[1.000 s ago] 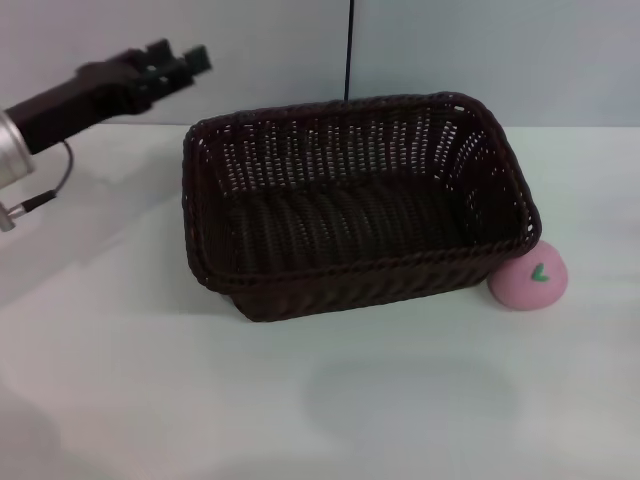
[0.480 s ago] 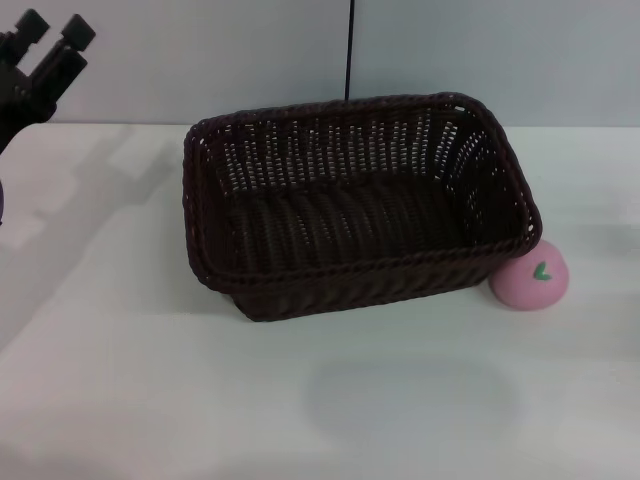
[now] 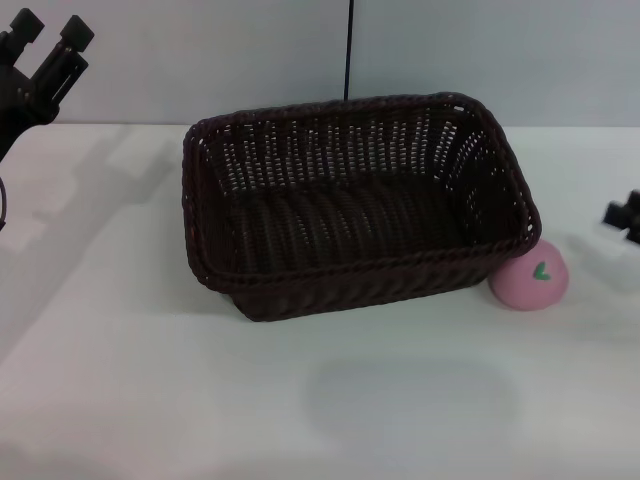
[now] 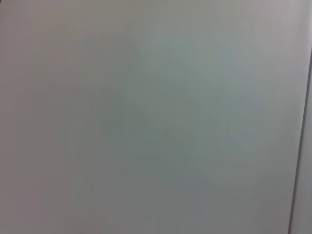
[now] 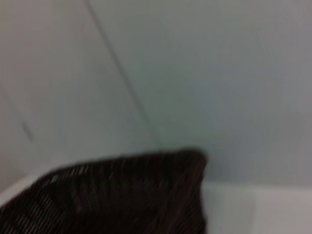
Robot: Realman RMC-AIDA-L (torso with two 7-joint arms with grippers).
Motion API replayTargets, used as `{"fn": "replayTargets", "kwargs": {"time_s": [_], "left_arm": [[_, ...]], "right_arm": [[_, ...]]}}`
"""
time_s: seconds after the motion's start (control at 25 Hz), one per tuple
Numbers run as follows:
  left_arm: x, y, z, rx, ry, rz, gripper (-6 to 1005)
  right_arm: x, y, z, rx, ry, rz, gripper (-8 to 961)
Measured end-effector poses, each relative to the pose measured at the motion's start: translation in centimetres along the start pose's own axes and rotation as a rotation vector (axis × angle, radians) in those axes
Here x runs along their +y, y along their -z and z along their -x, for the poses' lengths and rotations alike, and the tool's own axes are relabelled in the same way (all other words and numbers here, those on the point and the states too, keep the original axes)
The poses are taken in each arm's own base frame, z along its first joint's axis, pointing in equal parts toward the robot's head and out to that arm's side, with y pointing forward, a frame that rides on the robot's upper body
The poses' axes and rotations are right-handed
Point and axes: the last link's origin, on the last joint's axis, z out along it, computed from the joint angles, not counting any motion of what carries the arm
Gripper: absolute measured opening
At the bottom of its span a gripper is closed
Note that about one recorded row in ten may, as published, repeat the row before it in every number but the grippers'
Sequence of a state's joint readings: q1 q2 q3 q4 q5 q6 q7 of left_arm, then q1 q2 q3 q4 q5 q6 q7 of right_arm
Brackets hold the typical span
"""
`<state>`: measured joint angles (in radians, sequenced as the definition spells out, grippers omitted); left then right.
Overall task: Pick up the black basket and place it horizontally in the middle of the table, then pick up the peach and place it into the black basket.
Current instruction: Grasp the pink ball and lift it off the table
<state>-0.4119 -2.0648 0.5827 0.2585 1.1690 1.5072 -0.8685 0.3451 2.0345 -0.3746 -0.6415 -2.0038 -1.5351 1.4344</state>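
Observation:
The black basket stands open side up on the white table, long side across my view, and it holds nothing. Its rim corner also shows in the right wrist view. The pink peach lies on the table against the basket's front right corner, green leaf mark up. My left gripper is raised at the far left, well clear of the basket, open and empty. A small part of my right gripper shows at the right edge, a little right of and beyond the peach.
A pale wall with a dark vertical seam runs behind the table. The left wrist view shows only blank wall.
My left arm has swung up and away from the basket to the far left. My right gripper has come into view at the right edge. Basket and peach have not moved.

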Motion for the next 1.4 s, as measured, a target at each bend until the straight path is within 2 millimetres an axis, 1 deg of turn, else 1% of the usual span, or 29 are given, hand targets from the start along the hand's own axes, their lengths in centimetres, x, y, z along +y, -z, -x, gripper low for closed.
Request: {"fn": "replayTargets", "kwargs": {"time_s": [0.12, 0.24, 0.6, 0.64, 0.92, 1.32, 1.4], "left_arm": [[0.0, -0.2, 0.0, 0.003, 0.0, 0.003, 726], [0.1, -0.4, -0.1, 0.006, 0.004, 0.006, 726], [0.2, -0.6, -0.1, 0.011, 0.013, 0.009, 726], [0.4, -0.7, 0.2, 0.008, 0.025, 0.007, 726], [0.3, -0.7, 0.2, 0.015, 0.028, -0.001, 726], [0.1, -0.7, -0.1, 0.032, 0.034, -0.015, 725], [0.0, -0.7, -0.1, 0.033, 0.034, -0.016, 725]], "right_arm": [[0.4, -1.8, -0.5, 0.081, 0.009, 0.021, 456], [0.6, -2.8, -0.9, 0.121, 0.018, 0.022, 647], [0.9, -3.3, -1.2, 0.154, 0.041, 0.041, 763], [1.1, -3.6, -1.3, 0.175, 0.05, 0.052, 776], [1.5, -3.9, -2.0, 0.21, 0.049, 0.076, 775], [1.6, -4.3, -2.6, 0.24, 0.046, 0.081, 773], [1.7, -4.4, -2.7, 0.242, 0.051, 0.085, 724]]}}
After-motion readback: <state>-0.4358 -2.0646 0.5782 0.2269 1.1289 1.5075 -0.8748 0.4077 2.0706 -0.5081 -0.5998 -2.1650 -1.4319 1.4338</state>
